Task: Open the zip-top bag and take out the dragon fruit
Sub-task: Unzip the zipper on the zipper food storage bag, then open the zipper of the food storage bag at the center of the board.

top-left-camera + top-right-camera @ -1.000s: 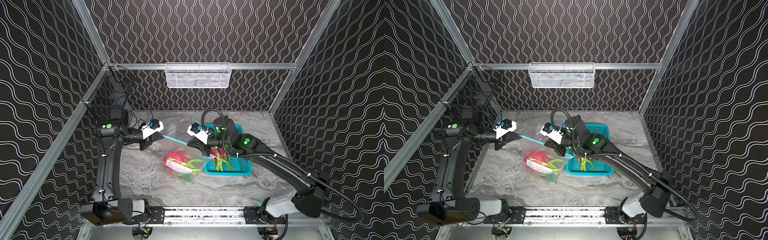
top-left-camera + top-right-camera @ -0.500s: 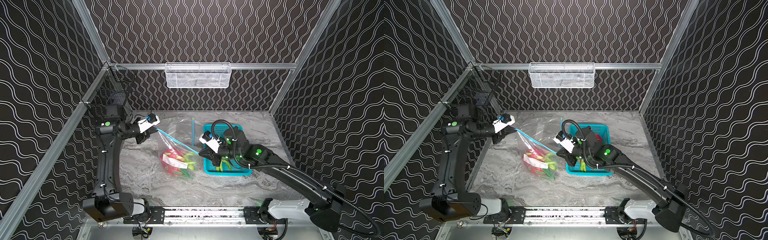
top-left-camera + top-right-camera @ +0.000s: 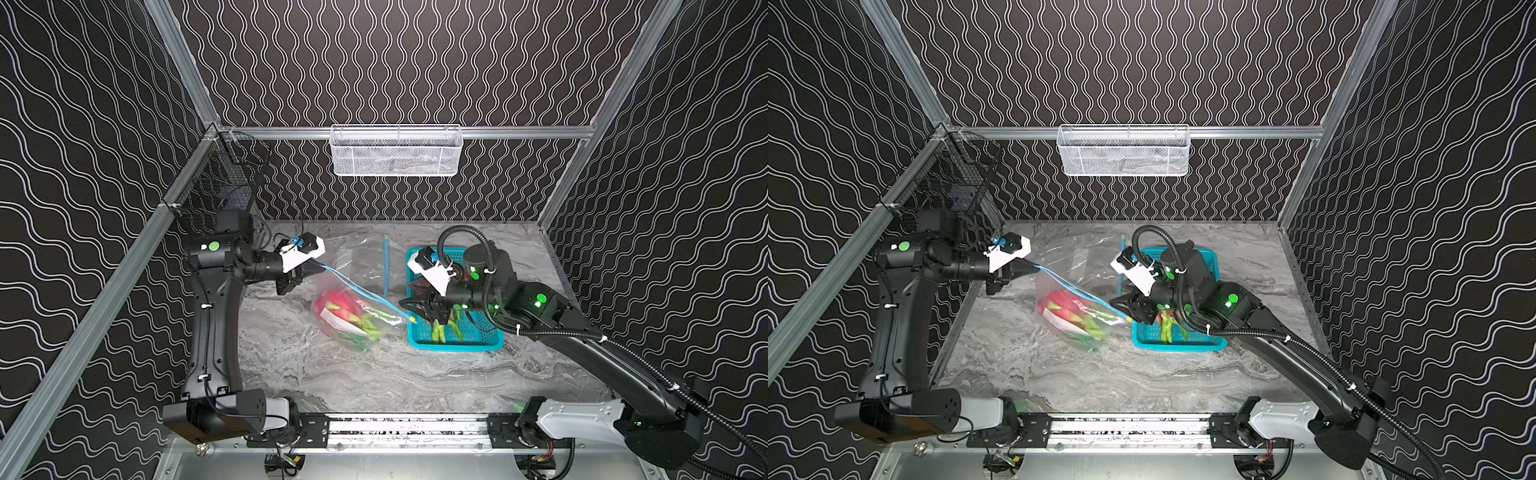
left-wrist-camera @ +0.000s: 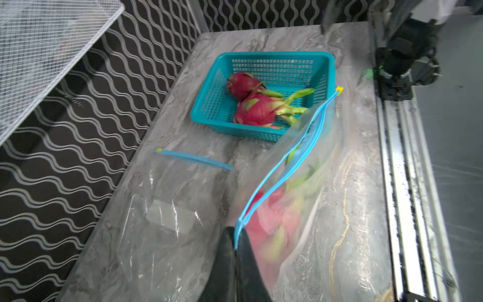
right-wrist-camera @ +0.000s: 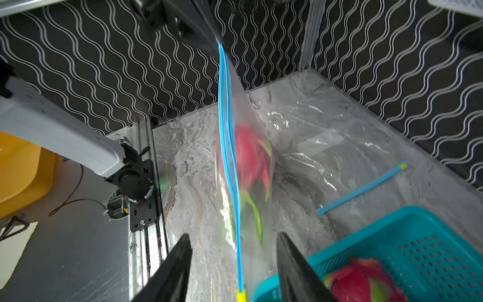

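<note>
A clear zip-top bag (image 3: pixel 365 316) with a blue zip strip (image 5: pixel 228 146) hangs slanted, its bottom clear of the marble table. A pink dragon fruit (image 3: pixel 338 305) with green scales lies inside it (image 4: pixel 274 217). My left gripper (image 4: pixel 235 232) is shut on the raised corner of the zip strip, seen in both top views (image 3: pixel 1038 266). My right gripper (image 5: pixel 234 236) is open at the strip's low end. The yellow slider (image 5: pixel 241 295) sits between its fingers, touching neither. The zip's two blue lines run close together.
A teal basket (image 4: pixel 261 56) just behind the right gripper holds two dragon fruits (image 4: pixel 258 109). An empty clear bag (image 4: pixel 170 217) lies flat toward the back wall. A white wire basket (image 3: pixel 395 151) hangs on that wall, a black mesh one (image 3: pixel 212 187) at left.
The right gripper carried the strip's end rightward and lower, then opened and let it go. The left gripper held its corner nearly in place. The bag now hangs from the left gripper.
</note>
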Controlling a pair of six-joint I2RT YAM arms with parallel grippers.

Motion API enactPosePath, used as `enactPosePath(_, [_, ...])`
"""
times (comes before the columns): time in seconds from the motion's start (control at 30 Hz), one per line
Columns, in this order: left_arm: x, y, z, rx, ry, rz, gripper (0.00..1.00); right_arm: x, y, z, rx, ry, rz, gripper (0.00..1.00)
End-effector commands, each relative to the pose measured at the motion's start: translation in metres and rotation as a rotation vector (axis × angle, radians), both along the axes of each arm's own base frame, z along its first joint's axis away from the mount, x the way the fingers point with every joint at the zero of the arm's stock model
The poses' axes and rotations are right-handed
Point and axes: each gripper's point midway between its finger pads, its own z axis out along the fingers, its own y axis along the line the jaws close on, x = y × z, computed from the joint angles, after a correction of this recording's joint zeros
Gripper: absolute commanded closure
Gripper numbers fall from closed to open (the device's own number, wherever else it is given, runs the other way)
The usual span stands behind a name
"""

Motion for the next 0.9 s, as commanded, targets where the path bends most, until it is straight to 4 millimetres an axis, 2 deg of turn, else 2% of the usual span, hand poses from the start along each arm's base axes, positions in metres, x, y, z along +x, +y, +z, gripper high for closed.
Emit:
enactPosePath(0.0, [-0.026,-0.014,0.003,-0.042,0.032,-0.081,1.00,-0.005,0.013,0.004,-0.007,0.011,0.073,0.44])
enactPosePath(0.17, [-0.031,-0.018,0.000,-0.039,0.044,-0.091,1.00,-0.012,0.044,-0.009,-0.019,0.059,0.137,0.42])
enactPosePath(0.27, [-0.034,-0.019,-0.002,-0.031,0.049,-0.098,1.00,-0.013,0.056,-0.020,-0.035,0.091,0.135,0.41])
enactPosePath(0.47, [-0.036,-0.020,-0.002,-0.030,0.052,-0.105,1.00,0.003,0.063,-0.030,-0.032,0.118,0.054,0.48])
enactPosePath(0.87, [-0.039,-0.020,-0.004,-0.026,0.059,-0.113,1.00,0.012,0.069,-0.040,-0.035,0.136,0.029,0.52])
